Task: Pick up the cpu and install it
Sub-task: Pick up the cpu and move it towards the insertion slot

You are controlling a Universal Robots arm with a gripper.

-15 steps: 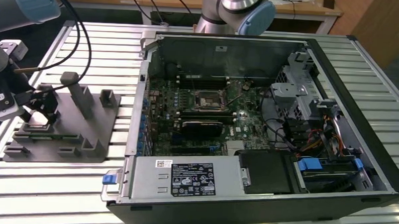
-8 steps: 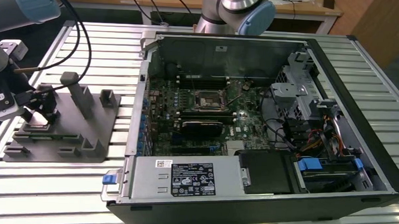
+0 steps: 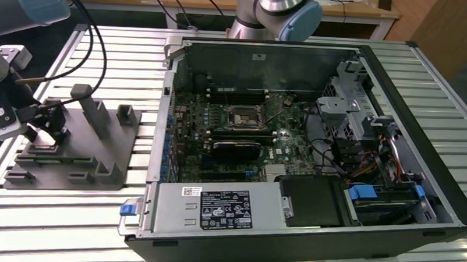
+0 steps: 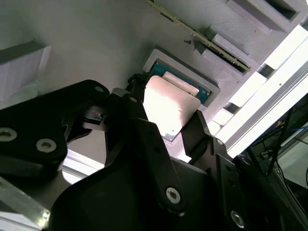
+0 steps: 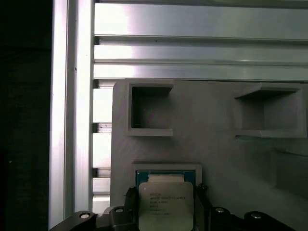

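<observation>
The cpu [image 5: 166,204] is a small square chip with a silver top and a green rim. It lies in a shallow recess of the grey fixture block [image 3: 85,155], at the exterior view's left. My gripper [image 3: 47,127] stands low over that block. In both wrist views its black fingers [image 4: 132,103] flank the cpu [image 4: 168,106] and sit against two opposite edges. The chip is still at the recess. The open computer case [image 3: 418,172] lies at the exterior view's right, with the bare square socket [image 3: 245,117] in the middle of its green motherboard.
The fixture block carries upright posts [image 3: 83,99] and slots close to my gripper. A second robot arm [image 3: 272,10] rises behind the case. Cables [image 3: 89,38] hang over the slatted aluminium table [image 3: 60,218]. A black finned module [image 3: 237,148] sits just below the socket.
</observation>
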